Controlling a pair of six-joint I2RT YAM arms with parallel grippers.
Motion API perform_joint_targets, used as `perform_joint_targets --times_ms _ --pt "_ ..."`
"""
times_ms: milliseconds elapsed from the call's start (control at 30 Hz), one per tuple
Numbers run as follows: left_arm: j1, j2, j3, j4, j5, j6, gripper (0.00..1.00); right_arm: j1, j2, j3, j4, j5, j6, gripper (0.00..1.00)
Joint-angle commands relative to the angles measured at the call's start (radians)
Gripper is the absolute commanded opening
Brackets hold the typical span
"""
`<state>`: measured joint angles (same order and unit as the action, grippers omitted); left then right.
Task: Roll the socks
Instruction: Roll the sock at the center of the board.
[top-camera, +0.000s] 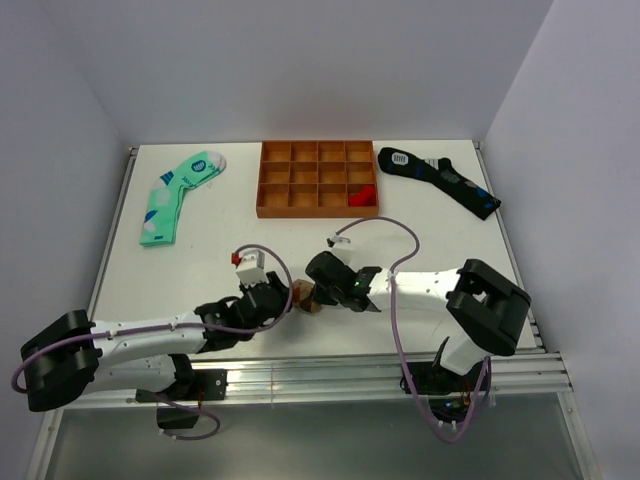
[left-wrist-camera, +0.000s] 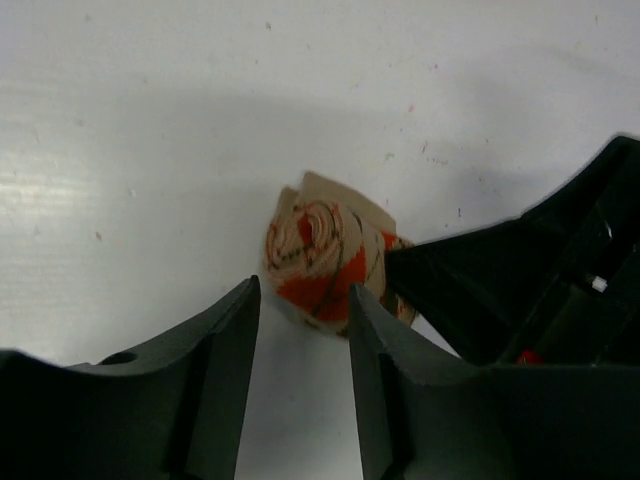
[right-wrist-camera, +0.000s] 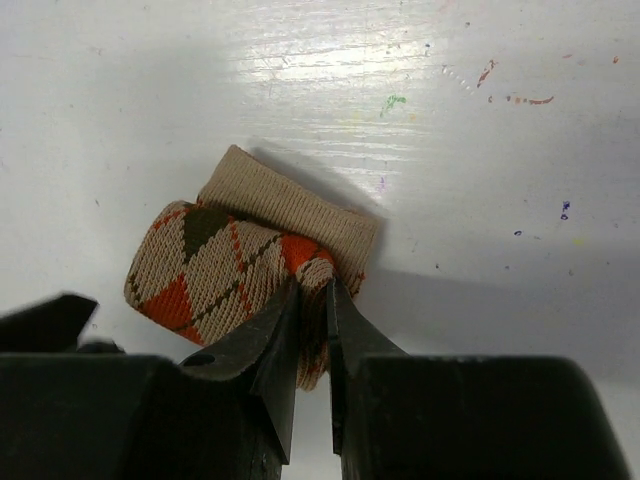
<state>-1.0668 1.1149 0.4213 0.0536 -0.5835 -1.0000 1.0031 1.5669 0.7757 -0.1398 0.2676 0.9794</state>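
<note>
Counter (top-camera: 200, 270): white, w/ small coloured paint-like specks seen in the wrist views. Landmark: orange compartment tray (top-camera: 318, 180), set toward the far side of the counter, 3 rows by 4 cols. A red item (top-camera: 363, 195) sits in the tray's near-right compartment; type not discernible. Tan argyle sock (top-camera: 305, 296): on the counter on the near side of the tray, well apart from it, approx. in line w/ the tray's left half, between the two arms. Condition: wound into a tight roll lying on its side. The spiral end faces the left wrist cam, and the plain ribbed cuff lies as the outer flap on the tray-facing side. Orange-red and cream diamonds are visible on the outer wrap. Right tool (right-wrist-camera: 312, 290): fingers pressed nearly together, pinching a fold of the roll at the end nearest its cam; contact confirmed in the right wrist view. Left tool (left-wrist-camera: 300, 310): fingers spread w/ a clear gap, nothing between them. Tips sit at the roll's near edge; the right-hand tip looks to touch the fabric, but can't confirm. Mint-green sock (top-camera: 178, 195): flat on the counter, left of the tray, apart from it. Black sock (top-camera: 440, 180) w/ blue marks: flat, right of the tray, just beside its far-right corner.
</note>
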Motion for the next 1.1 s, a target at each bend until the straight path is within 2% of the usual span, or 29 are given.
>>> perform_joint_targets --times_ms 0,67,133,233,333,467,700,833,1067 --pt "-0.119 -0.018 0.024 -0.090 -0.183 -0.282 0.48 -0.003 0.088 -0.039 -0.208 0.001 -0.028 0.00" --pt "-0.145 0.009 0.027 -0.064 -0.202 -0.302 0.49 -0.003 0.094 -0.035 -0.211 -0.002 -0.028 0.00" --pt "-0.176 0.042 0.053 -0.026 -0.208 -0.258 0.49 -0.003 0.099 -0.029 -0.213 -0.004 -0.034 0.00" --pt "-0.190 0.117 0.112 -0.118 -0.257 -0.261 0.49 -0.004 0.102 -0.020 -0.221 -0.004 -0.047 0.00" --pt "-0.188 0.135 0.116 -0.144 -0.248 -0.287 0.52 -0.004 0.120 -0.006 -0.239 0.002 -0.050 0.00" --pt "-0.190 0.105 0.076 -0.127 -0.222 -0.386 0.56 -0.004 0.125 -0.007 -0.230 -0.007 -0.045 0.00" --pt "-0.193 0.095 0.063 -0.187 -0.205 -0.584 0.57 -0.004 0.145 -0.004 -0.218 -0.024 -0.028 0.00" --pt "-0.203 0.117 0.045 -0.175 -0.211 -0.712 0.57 -0.006 0.153 0.002 -0.215 -0.034 -0.022 0.00" --pt "-0.205 0.184 0.047 -0.163 -0.225 -0.836 0.57 -0.004 0.160 -0.009 -0.199 -0.050 -0.018 0.00"
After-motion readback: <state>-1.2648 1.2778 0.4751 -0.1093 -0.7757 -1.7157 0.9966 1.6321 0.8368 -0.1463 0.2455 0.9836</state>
